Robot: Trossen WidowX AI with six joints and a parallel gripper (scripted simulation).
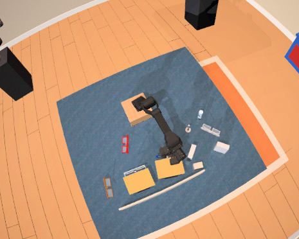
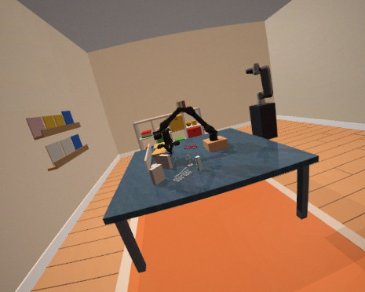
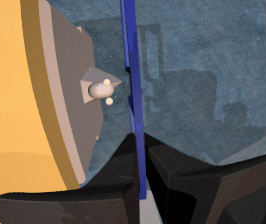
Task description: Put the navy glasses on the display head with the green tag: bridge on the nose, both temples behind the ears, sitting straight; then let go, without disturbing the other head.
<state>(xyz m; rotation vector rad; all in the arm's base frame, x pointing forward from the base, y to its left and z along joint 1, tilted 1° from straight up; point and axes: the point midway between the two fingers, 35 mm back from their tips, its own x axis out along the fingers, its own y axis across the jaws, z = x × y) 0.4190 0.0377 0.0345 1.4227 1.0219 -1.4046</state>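
Observation:
The navy glasses point(image 3: 136, 85) point(image 1: 158, 156) are held by the front frame, which runs up the wrist view as a blue bar. My gripper point(image 3: 136, 137) is shut on them near one end of the frame. A display head with a yellow top point(image 3: 6, 90) point(image 1: 164, 169) is beside them, its grey nose point(image 3: 100, 89) pointing at the frame. Two pale nose pads show over the nose tip; the frame is out in front of the face. Contact and temple positions cannot be told. The other yellow-topped head point(image 1: 139, 182) has pale-framed glasses point(image 1: 134, 171) at its face. No green tag is visible.
Red glasses point(image 1: 125, 144) and orange glasses point(image 1: 108, 187) lie on the blue table. Clear glasses point(image 1: 210, 130), a white box point(image 1: 222, 147), a white bar point(image 1: 191, 151) and small bottles are on the gripper's other side. A long pale strip point(image 1: 161, 191) runs behind the heads.

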